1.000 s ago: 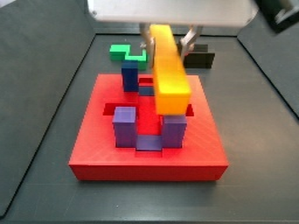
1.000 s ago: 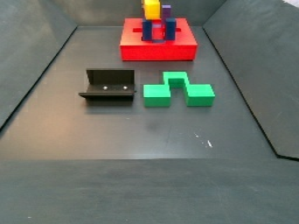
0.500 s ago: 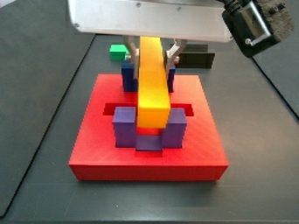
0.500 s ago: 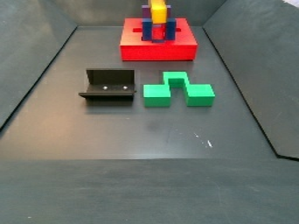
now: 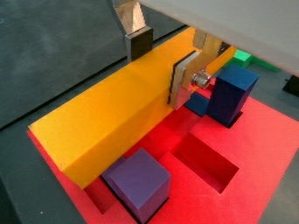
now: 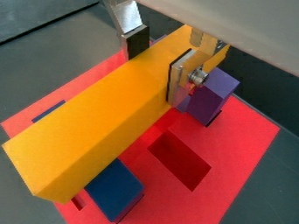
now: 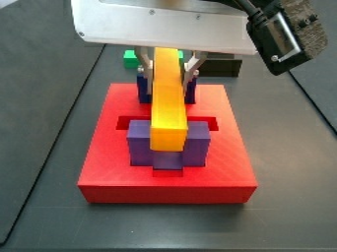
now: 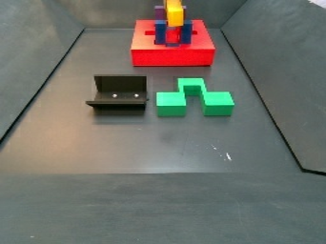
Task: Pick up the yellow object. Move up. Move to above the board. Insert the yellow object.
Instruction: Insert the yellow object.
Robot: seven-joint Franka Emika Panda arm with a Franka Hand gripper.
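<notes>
Yellow bar (image 7: 168, 98) lies lengthwise over the red board (image 7: 105, 167), its near end held above two purple posts (image 7: 141, 144) at the board's front in a side view, its far end reaching back under the arm's white housing. The gripper (image 5: 163, 61) grasps the bar across its width: in both wrist views a silver finger (image 5: 186, 77) presses one long face and the other finger (image 6: 135, 35) stands at the opposite face, so the jaws are clamped on the bar. A blue post (image 5: 233, 94) stands just beside the gripper in a wrist view, and a square recess (image 6: 177, 158) in the board shows beside the bar. Farther off on the dark floor, well apart from the board, lie the green block (image 8: 195, 98) and, just beside it, the fixture (image 8: 117, 93).
</notes>
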